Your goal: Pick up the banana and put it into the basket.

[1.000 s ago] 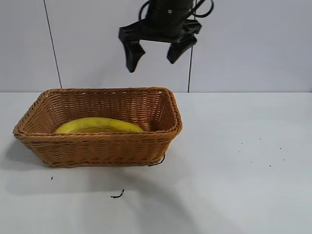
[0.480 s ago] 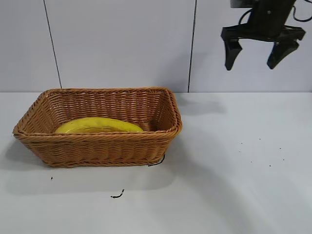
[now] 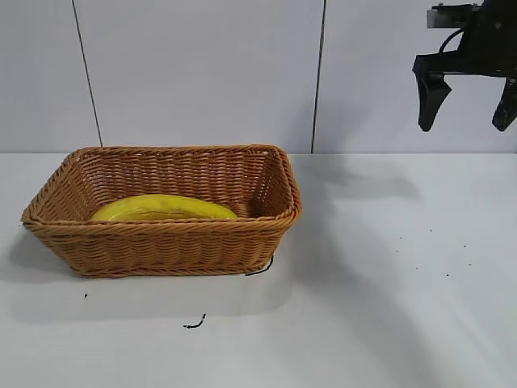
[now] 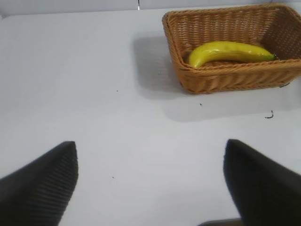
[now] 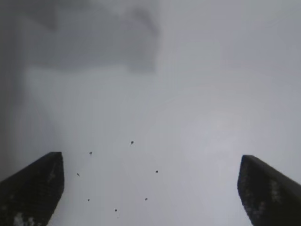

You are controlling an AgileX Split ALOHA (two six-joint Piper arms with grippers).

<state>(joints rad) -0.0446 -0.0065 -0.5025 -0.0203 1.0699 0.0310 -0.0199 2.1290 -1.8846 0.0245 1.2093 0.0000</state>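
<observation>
Fingers of your right gripper [image 3: 467, 107] stand wide apart and empty at upper right; your left gripper [image 4: 150, 181] is open too. Your banana [image 3: 164, 208] already lies inside the wicker basket [image 3: 166, 246], so I judge nothing is left.

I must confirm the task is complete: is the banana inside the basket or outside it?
Inside. The banana lies on its side within the wicker basket, below the rim, nothing holding it.

Bright yellow banana [image 3: 164, 208], light-brown woven basket [image 3: 161, 242], seemingly white speckled table [image 3: 388, 307].
</observation>
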